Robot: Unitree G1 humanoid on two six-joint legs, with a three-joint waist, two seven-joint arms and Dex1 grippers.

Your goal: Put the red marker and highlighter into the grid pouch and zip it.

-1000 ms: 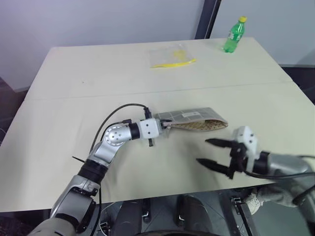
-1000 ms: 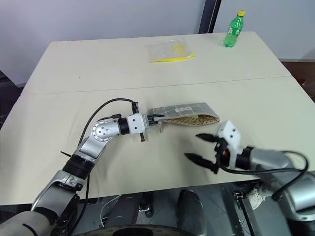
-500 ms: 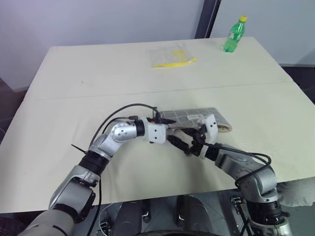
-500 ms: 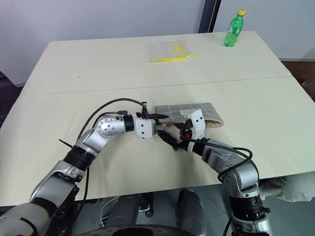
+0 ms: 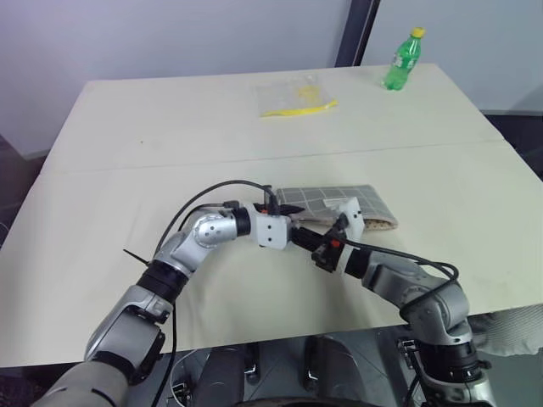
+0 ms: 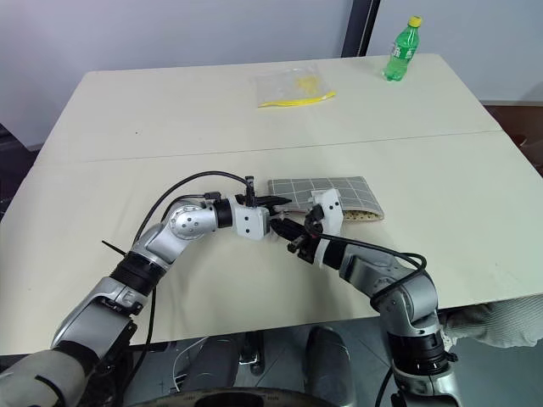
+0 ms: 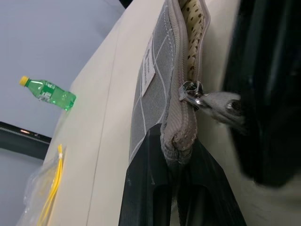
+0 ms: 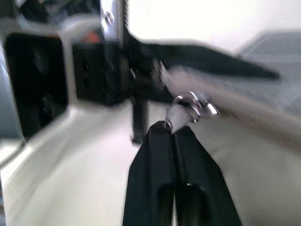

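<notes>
Since one second ago, the right gripper (image 6: 297,236) has come in from the table's near right edge to the near left corner of the grid pouch (image 6: 327,188), and its two black fingers, which then stood wide apart, are now pressed together on the zipper pull tab (image 7: 214,104); the left gripper (image 7: 176,162) stays at the same corner, its fingers closed on the grey fabric of the pouch's end, and the pouch has shifted slightly to the right.

Inside of the pouch is hidden, so I cannot tell if the red marker and the highlighter are in it; the mouth is open along the near edge and shows a cream lining with dark dots; the right wrist view is blurred, and the tab there is only a pale shape at the fingertips; the right arm covers part of the pouch's near side.

On the pouch's grey grid face there is a small white label (image 7: 148,66), but its writing is too small to read; the green bottle (image 6: 402,49), far behind the pouch to the right, has a label that I cannot read either; the clear plastic bag (image 6: 293,87) with yellow contents lies far behind the pouch.

Pouch is held up at its left end, its long axis running left to right across the table, the slider at the left end.
</notes>
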